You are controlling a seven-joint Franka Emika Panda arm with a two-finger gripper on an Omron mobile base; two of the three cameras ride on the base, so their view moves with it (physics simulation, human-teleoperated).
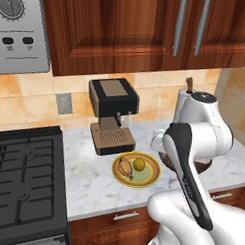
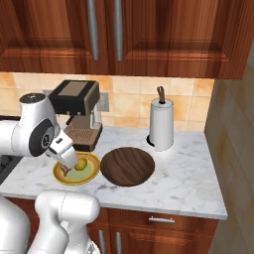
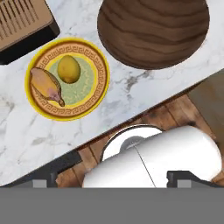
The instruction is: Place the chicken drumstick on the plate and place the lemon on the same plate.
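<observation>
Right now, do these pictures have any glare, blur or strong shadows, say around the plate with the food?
Left base view: the plate looks evenly lit, with only a faint soft shadow on the marble. Right base view: the coffee machine is a little coarse and pixelated, not blurred. Hand view: the lemon and chicken drumstick look sharp, without glare.

Access to the plate [image 3: 97, 98] is open from above and along the bare counter [image 3: 26, 135] front, bounded by coffee machine [image 1: 112, 115] behind and wooden board [image 3: 153, 30] beside.
</observation>
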